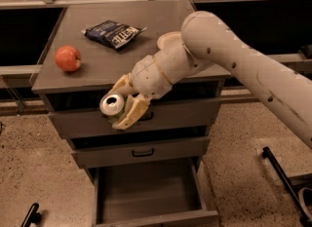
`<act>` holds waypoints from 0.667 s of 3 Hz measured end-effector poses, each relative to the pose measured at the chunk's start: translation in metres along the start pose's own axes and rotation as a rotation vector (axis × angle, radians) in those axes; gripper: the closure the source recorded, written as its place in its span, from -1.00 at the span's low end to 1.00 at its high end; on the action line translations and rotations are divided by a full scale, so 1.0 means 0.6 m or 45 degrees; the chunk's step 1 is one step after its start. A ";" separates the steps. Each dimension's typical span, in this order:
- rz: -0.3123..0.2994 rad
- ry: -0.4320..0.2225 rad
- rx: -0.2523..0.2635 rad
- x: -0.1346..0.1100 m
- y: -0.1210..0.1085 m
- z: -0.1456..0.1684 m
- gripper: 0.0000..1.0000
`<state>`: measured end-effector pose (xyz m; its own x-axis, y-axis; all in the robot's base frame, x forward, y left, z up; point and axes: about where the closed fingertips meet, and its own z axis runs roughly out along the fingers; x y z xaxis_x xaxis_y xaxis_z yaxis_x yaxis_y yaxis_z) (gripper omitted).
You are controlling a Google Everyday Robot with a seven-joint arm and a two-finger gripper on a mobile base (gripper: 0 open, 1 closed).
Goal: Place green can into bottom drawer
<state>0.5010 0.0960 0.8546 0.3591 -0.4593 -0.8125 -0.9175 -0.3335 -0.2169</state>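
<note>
My gripper [117, 105] is shut on the green can [112, 105]. Its silver top with the pull tab faces the camera and only a sliver of green shows below it. The gripper holds the can in the air in front of the top drawer's front, just past the cabinet's front edge. The bottom drawer [148, 189] is pulled open below, a plain grey tray with nothing in it. The can hangs well above the drawer and toward its left side.
A red apple [67, 58] and a dark blue chip bag [113, 33] lie on the cabinet top [97, 65]. Two shut drawers with black handles [143, 152] sit above the open one. Black objects [282, 179] lie on the floor at right and lower left.
</note>
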 end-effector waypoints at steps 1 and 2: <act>0.162 0.041 -0.042 0.024 0.100 -0.008 1.00; 0.283 0.079 -0.035 0.083 0.169 -0.013 1.00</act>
<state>0.4272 0.0326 0.7964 0.1590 -0.5735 -0.8036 -0.9704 -0.2405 -0.0204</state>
